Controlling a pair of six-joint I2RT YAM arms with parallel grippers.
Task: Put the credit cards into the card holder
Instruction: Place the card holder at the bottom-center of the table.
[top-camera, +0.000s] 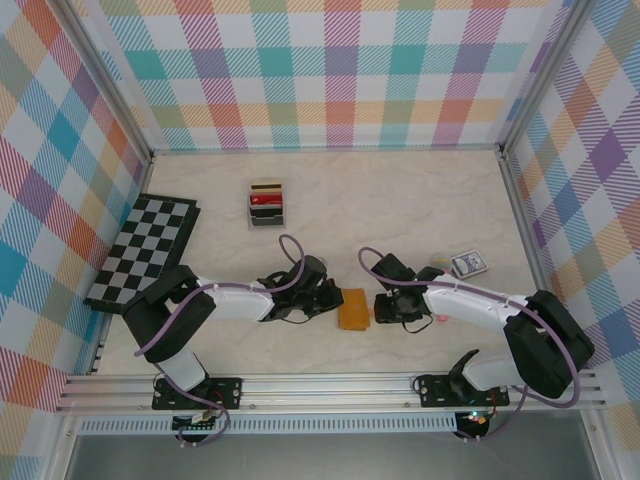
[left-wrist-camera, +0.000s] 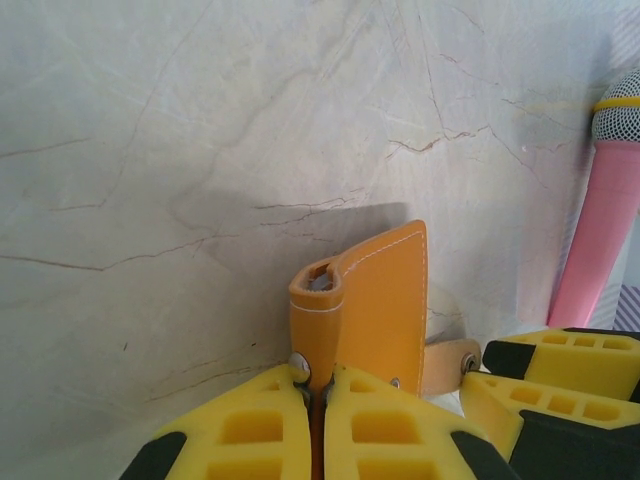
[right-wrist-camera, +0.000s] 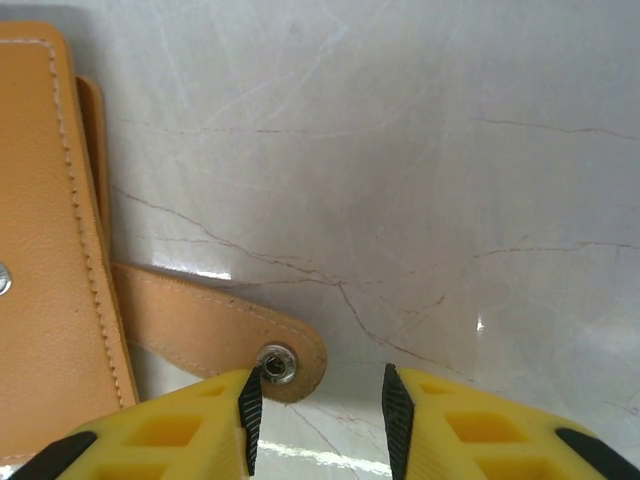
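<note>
The orange-tan card holder (top-camera: 353, 309) lies closed on the table between both arms. My left gripper (top-camera: 329, 299) is shut on its left edge; in the left wrist view the yellow fingers (left-wrist-camera: 260, 430) pinch the leather, and the card holder (left-wrist-camera: 378, 300) rises tilted above them. My right gripper (top-camera: 384, 305) stands open at the holder's right side. In the right wrist view the unsnapped snap tab (right-wrist-camera: 215, 322) lies flat beside the card holder (right-wrist-camera: 45, 260), its metal snap touching the left fingertip of my right gripper (right-wrist-camera: 318, 412). The credit cards (top-camera: 266, 196) stand in a grey rack far back.
A black-and-white chessboard (top-camera: 145, 248) lies at the left. A small card box (top-camera: 468, 264) sits at the right. A pink cylinder with a mesh head (left-wrist-camera: 598, 220) lies just past the right gripper. The grey slotted rack (top-camera: 267, 215) is at the back centre.
</note>
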